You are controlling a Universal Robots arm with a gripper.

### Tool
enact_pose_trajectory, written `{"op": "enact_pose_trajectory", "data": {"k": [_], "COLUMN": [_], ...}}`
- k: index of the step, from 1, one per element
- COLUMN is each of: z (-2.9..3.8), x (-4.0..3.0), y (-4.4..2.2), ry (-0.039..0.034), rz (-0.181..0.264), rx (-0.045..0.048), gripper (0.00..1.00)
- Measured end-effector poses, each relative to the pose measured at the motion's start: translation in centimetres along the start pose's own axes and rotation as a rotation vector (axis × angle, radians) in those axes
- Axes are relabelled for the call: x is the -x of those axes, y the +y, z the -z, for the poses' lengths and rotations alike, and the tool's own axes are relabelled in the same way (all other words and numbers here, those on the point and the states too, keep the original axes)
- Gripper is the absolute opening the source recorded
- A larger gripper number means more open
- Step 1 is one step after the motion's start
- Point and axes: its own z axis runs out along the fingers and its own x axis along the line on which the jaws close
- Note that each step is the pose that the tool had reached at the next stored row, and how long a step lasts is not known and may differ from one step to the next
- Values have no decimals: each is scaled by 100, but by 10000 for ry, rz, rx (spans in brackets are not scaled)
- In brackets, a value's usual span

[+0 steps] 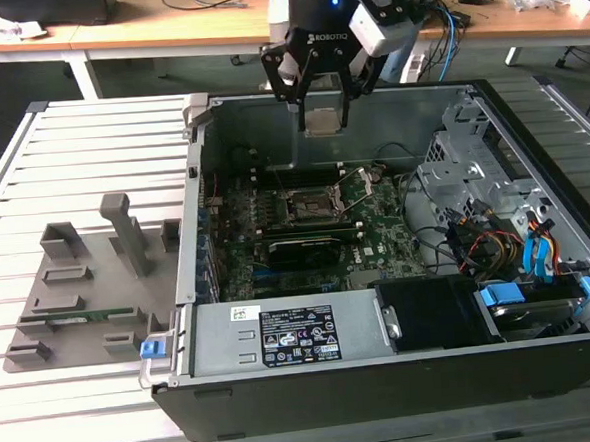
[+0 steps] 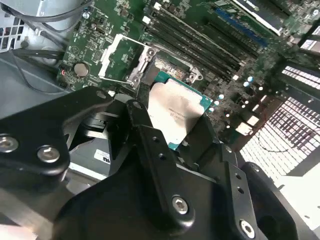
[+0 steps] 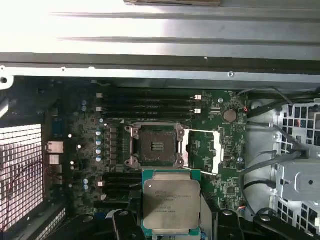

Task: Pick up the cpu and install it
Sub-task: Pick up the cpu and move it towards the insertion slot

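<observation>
My gripper hangs above the open computer case, shut on the cpu, a flat square chip with a silvery top and a green rim. The cpu also shows in the first wrist view, level and clamped by its two side edges. In the second wrist view the cpu sits between the black fingers. The empty black socket lies on the green motherboard, its metal retaining frame swung open to one side. In the exterior view the socket is lower in the picture than the held cpu.
The grey computer case lies open on a slatted metal table. A drive cage and coloured cables fill the exterior view's right side. Memory slots run beside the socket. A grey fixture tray sits at the exterior view's left.
</observation>
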Motion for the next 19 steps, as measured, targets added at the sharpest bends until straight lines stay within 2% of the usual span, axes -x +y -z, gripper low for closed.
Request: {"op": "enact_pose_trajectory", "data": {"k": [1, 2, 5, 6, 8, 12, 15, 19], "z": [-107, -148, -202, -218, -239, -296, -369, -394], "x": [111, 151, 194, 165, 60, 46, 44, 43], "y": [49, 66, 82, 85, 86, 89, 92, 93], "ry": [0, -1, 1, 1, 0, 0, 0, 1], "rz": [0, -1, -1, 0, -1, 1, 0, 0], "rx": [-10, -14, -19, -21, -20, -21, -21, -23], "gripper": [55, 55, 55, 55, 55, 55, 55, 55]}}
